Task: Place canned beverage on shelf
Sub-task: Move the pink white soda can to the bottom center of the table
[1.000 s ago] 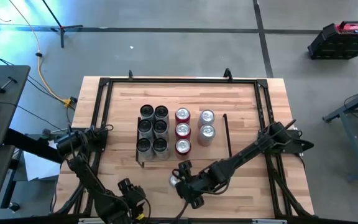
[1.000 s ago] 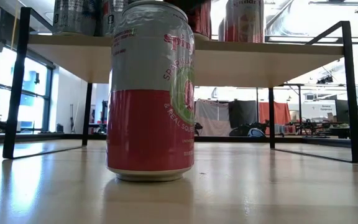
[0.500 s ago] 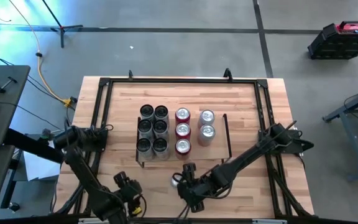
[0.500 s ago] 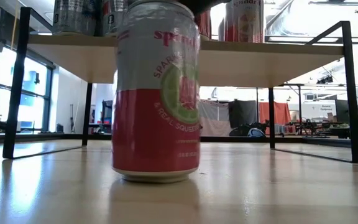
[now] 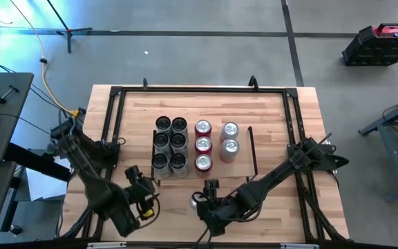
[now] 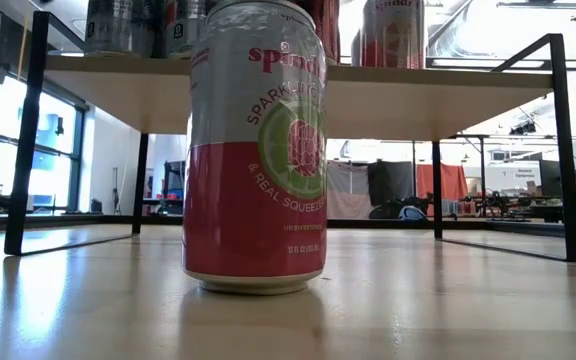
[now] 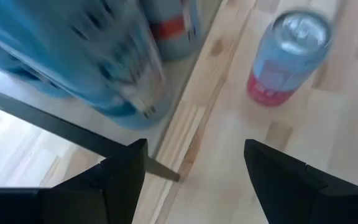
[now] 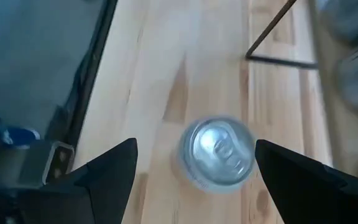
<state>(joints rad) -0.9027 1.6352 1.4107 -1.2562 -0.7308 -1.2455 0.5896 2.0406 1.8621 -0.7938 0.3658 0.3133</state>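
I see the loose can [image 5: 196, 200] upright on the table [image 5: 275, 117], just in front of the shelf [image 5: 244, 149], which already carries eleven cans. My right gripper [image 5: 209, 198] sits over the can, fingers [image 8: 303, 177] spread either side, apparently not touching. My left gripper [image 5: 144, 196] hovers near the shelf's front left corner, fingers [image 7: 120, 177] apart, empty.

Glossy metal can [image 6: 255, 150], light wood shelf [image 6: 388, 95] — matt black wire.
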